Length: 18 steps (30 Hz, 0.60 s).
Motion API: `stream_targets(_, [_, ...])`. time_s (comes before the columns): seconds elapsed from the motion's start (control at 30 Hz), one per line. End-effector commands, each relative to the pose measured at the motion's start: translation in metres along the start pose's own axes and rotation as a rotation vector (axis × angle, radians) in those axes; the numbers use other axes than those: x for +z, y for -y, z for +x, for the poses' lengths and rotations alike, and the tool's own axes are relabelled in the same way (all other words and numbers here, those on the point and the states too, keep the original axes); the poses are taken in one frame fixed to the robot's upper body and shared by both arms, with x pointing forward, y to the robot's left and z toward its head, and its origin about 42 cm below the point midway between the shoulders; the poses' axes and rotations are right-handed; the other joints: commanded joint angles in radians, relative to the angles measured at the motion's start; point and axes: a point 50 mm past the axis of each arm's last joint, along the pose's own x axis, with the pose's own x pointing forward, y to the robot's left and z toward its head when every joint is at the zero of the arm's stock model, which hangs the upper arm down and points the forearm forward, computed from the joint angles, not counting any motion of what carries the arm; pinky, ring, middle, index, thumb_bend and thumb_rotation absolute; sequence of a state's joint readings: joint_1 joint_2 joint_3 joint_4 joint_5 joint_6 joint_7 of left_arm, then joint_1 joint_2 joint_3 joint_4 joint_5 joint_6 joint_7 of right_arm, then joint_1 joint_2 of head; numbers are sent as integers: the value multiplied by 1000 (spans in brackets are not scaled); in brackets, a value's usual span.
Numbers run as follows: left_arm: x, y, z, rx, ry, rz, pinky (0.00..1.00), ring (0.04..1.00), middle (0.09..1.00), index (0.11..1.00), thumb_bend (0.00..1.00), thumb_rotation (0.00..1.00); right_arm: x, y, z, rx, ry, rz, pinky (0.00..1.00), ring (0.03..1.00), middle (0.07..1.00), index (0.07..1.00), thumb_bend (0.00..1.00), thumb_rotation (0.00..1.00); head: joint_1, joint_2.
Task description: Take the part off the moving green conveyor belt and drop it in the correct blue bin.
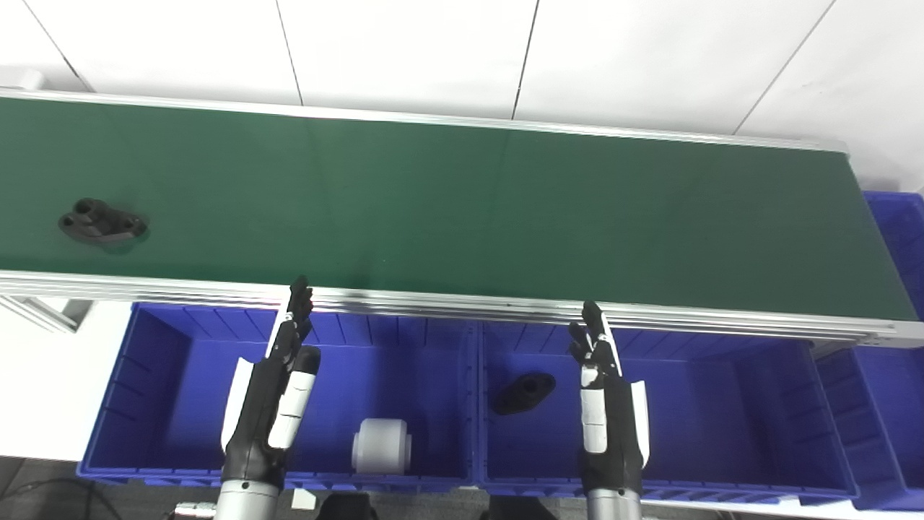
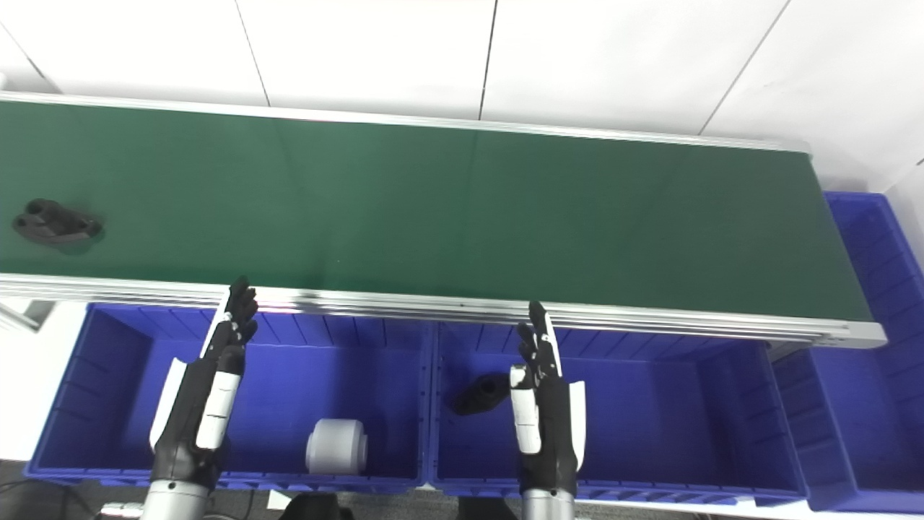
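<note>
black lobed part (image 1: 102, 223), smooth green belt (image 1: 462, 209)

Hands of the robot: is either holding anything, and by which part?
Nothing is held. The left hand and right hand hover open over the blue bins.

Green conveyor belt (image 1: 462, 209), black flanged part (image 1: 102, 223) lying near its left end

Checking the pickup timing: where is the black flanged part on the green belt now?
The black flanged part lies at the far left of the green conveyor belt, near its front edge, well left of the open left hand.
</note>
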<state>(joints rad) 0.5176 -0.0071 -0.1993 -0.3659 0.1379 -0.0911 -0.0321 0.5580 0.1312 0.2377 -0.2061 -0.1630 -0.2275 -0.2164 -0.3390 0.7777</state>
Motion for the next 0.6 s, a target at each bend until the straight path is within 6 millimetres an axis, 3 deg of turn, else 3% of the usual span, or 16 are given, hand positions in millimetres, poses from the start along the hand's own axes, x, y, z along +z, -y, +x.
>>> stream_targets(0.0, [9, 1, 0, 10, 57, -5, 1000, 1000, 1000, 1000, 707, 1000, 8, -18, -6, -10, 46, 57, 941, 945, 977, 958, 867, 1000, 0, 1])
stream_targets(0.57, [12, -1, 3, -51, 45, 30, 1000, 1000, 1000, 1000, 700, 1000, 9, -18, -1, -1, 44, 54, 932, 939, 979, 969, 840, 1000, -8, 23])
